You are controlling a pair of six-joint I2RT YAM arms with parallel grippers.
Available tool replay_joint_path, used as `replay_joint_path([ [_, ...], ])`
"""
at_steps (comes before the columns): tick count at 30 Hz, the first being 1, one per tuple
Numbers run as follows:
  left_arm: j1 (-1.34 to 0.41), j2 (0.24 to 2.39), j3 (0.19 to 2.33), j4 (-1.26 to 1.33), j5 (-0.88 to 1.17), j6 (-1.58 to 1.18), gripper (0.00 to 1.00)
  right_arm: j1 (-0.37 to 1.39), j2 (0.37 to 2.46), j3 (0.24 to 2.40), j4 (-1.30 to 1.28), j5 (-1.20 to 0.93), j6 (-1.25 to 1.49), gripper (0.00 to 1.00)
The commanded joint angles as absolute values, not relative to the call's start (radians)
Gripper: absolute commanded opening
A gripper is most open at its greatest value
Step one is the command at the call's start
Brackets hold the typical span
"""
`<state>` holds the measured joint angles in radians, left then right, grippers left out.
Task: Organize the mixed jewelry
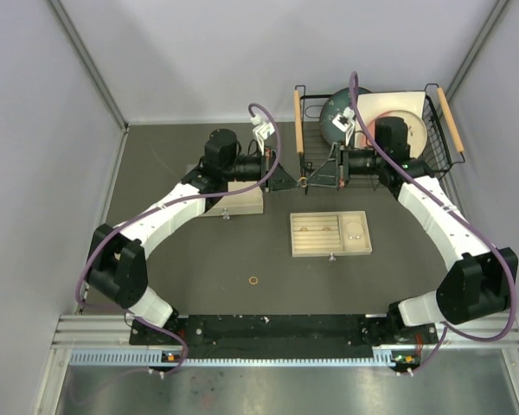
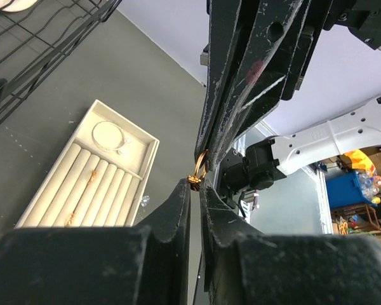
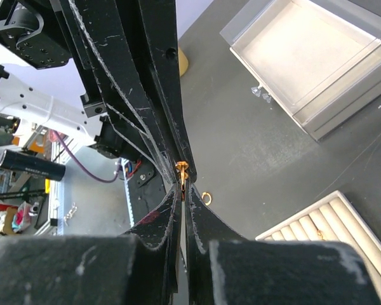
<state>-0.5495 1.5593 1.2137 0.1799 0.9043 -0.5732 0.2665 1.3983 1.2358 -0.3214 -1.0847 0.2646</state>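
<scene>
Top view: partway done. The beige slotted jewelry tray point(image 1: 330, 235) is part filled, one thin gold ring point(image 1: 253, 281) lies loose on the dark table point(image 1: 173, 285), and a small gold ring point(image 1: 303, 181) hangs midair between my left gripper point(image 1: 292, 180) and right gripper point(image 1: 318, 180), off the tray

Left wrist: my left fingers point(image 2: 171, 210) are nearly together, nipping that ring at their tips; gold rings point(image 2: 92, 176) sit in slots, the thin silver wire bracelet point(image 2: 108, 134) in the end compartment

Right wrist: my right fingers point(image 3: 203, 219) are pressed together on its band; I can't tell which pair bears it

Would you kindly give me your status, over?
Left gripper, right gripper both shut on gold ring, mid-air. Second ring loose on table. No obstruction seen.
</scene>
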Motion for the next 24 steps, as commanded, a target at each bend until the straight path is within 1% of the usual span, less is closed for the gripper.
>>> replay_joint_path([
  [1,-0.554,1.555,1.279,0.278,0.928,-0.595,0.00,0.293,1.359,1.226,-0.310,-1.078,0.229,0.05],
  [3,-0.554,1.555,1.282,0.259,0.927,-0.585,0.00,0.293,1.350,1.227,-0.322,-1.071,0.221,0.14],
  [6,-0.552,1.551,1.285,0.207,0.920,-0.540,0.00,0.293,1.336,1.236,-0.350,-1.043,0.199,0.25],
  [9,-0.554,1.532,1.278,0.149,0.907,-0.473,0.00,0.291,1.321,1.250,-0.382,-1.006,0.176,0.30],
  [15,-0.552,1.516,1.287,0.008,0.839,-0.313,0.00,0.238,1.290,1.270,-0.410,-0.997,0.169,0.32],
  [19,-0.566,1.532,1.351,-0.203,0.740,-0.119,0.00,0.155,1.263,1.270,-0.436,-0.985,0.153,0.33],
  [24,-0.653,1.569,1.410,-0.368,0.462,0.106,0.00,0.023,1.229,1.229,-0.453,-0.878,0.146,0.33],
])
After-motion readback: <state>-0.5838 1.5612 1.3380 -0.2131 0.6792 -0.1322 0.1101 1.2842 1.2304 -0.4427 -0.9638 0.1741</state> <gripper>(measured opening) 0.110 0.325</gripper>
